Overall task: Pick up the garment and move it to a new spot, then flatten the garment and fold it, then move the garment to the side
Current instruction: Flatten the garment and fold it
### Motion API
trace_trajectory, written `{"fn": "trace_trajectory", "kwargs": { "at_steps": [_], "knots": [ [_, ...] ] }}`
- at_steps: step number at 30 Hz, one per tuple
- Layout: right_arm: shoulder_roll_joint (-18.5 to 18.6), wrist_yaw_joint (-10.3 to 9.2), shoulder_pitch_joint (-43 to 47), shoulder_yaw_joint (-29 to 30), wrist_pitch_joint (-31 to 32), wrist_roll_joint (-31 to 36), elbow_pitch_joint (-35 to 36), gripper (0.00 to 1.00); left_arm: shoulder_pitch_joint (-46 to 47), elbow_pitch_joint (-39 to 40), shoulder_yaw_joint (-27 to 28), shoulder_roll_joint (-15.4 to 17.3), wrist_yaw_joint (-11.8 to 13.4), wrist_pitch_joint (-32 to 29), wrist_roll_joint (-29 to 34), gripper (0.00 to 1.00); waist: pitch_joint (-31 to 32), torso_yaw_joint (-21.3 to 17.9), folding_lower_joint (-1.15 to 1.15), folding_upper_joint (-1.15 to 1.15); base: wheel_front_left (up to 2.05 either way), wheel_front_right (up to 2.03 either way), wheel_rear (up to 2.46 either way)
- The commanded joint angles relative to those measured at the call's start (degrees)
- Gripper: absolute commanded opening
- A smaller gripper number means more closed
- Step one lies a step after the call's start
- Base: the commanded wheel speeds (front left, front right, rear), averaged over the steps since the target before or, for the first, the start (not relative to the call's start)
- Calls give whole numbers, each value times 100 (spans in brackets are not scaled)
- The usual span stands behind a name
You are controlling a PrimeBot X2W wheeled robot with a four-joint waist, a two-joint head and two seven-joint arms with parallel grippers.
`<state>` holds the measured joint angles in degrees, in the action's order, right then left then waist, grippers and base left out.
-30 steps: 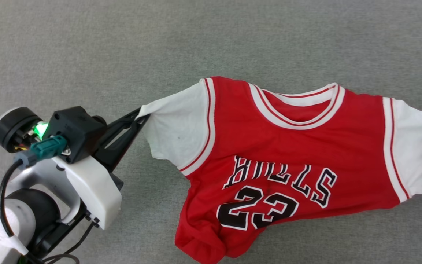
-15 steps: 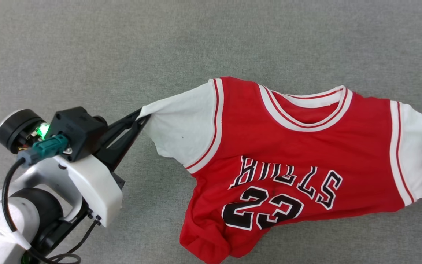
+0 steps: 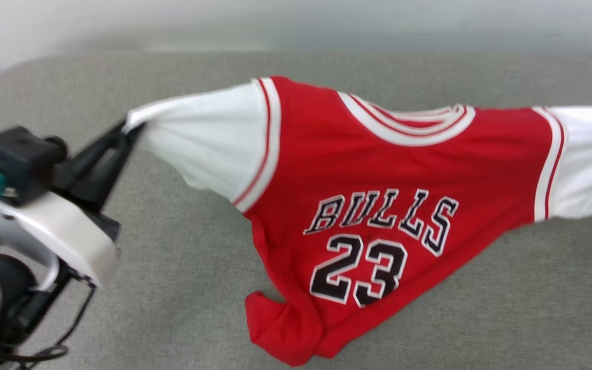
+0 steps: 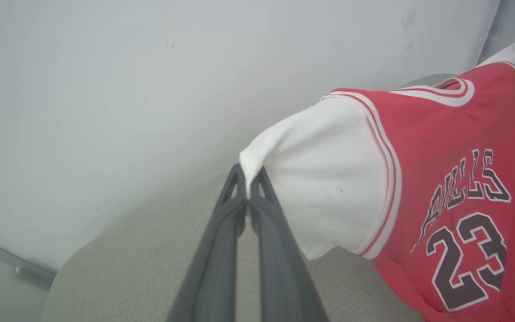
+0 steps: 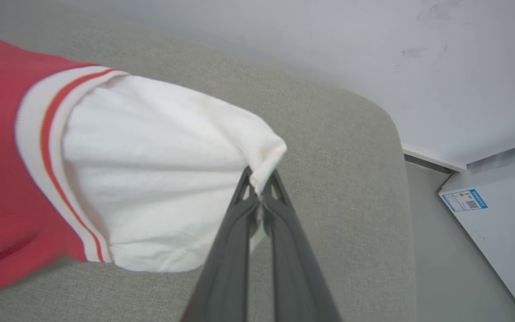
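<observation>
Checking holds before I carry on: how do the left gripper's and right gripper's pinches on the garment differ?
The left gripper nips only its sleeve's tip, drawn to a point; the right gripper bites a bunched cuff edge. Hardly any cloth shows below the left pinch; some trails below the right. Both are shut on the garment, stretching it.

The left gripper reaches up and rightward from its pale wrist at the head view's lower left, fingers pinched tight on one sleeve tip of the garment, and the right gripper pinches the opposite sleeve likewise.
</observation>
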<state>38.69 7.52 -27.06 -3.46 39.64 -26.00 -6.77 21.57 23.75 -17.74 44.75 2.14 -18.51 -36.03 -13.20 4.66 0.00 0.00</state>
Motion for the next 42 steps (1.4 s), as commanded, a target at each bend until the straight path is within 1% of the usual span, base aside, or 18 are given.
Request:
{"fn": "trace_trajectory", "kwargs": {
  "at_steps": [1, 4, 7, 12, 13, 16, 20, 23, 29, 34, 40, 41, 42],
  "knots": [
    [95, -6, -110, 25, -60, -69, 147, 0, -53, 39, 169, 79, 81, 86, -15, 0, 340, -179, 0, 0, 0, 0, 0],
    [152, -6, -265, 92, -138, -159, 438, 0, 12, 115, 444, 173, 187, 182, -39, 0, 537, -264, 0, 0, 0, 0, 0],
    [56, -6, -484, 209, -277, -169, 721, 0, 69, 180, 748, 319, 251, 220, -108, 0, 678, -365, 0, 0, 0, 0, 0],
    [22, -6, -836, 218, -389, -117, 1094, 0, 171, 231, 1216, 584, 328, 263, -177, 0, 828, -489, 0, 0, 0, 0, 0],
    [22, -6, -836, 218, -389, -117, 1094, 0, 171, 231, 1216, 584, 328, 263, -177, 0, 828, -489, 0, 0, 0, 0, 0],
    [-3, -6, -1005, 283, -410, -108, 1239, 0, 280, 284, 1447, 659, 375, 316, -229, 0, 863, -536, 0, 0, 0, 0, 0],
    [-150, -6, -1243, 431, -401, -245, 1422, 0, 428, 312, 1650, 731, 440, 388, -188, 0, 841, -586, 0, 0, 0, 0, 0],
    [-128, -6, -1420, 441, -419, -150, 1544, 0, 633, 279, 1748, 748, 471, 454, -155, 0, 746, -628, 0, 0, 0, 0, 0],
    [-167, -6, -1920, 308, -551, 28, 1431, 0, 1346, -90, 1660, 745, 346, 608, -95, 0, 393, -673, 0, 0, 0, 0, 0],
    [-192, -6, -2599, 147, -725, 225, 1175, 0, 2256, -665, 1448, 708, 155, 744, 43, 0, -156, -685, 0, 0, 0, 0, 0],
    [-294, -7, -3669, -16, -1059, 536, 656, 0, 3740, -1581, 1037, 495, -135, 885, 256, 0, -991, -660, 0, 0, 0, 0, 0],
    [-334, -8, -4079, -3, -1200, 673, 408, 0, 4307, -1933, 895, 388, -221, 945, 367, 0, -1245, -640, 0, 0, 0, 0, 0],
    [-374, -8, -4294, -9, -1287, 744, 274, 0, 4599, -2137, 835, 326, -252, 990, 423, 0, -1371, -634, 0, 0, 0, 0, 0]
  ]
}}
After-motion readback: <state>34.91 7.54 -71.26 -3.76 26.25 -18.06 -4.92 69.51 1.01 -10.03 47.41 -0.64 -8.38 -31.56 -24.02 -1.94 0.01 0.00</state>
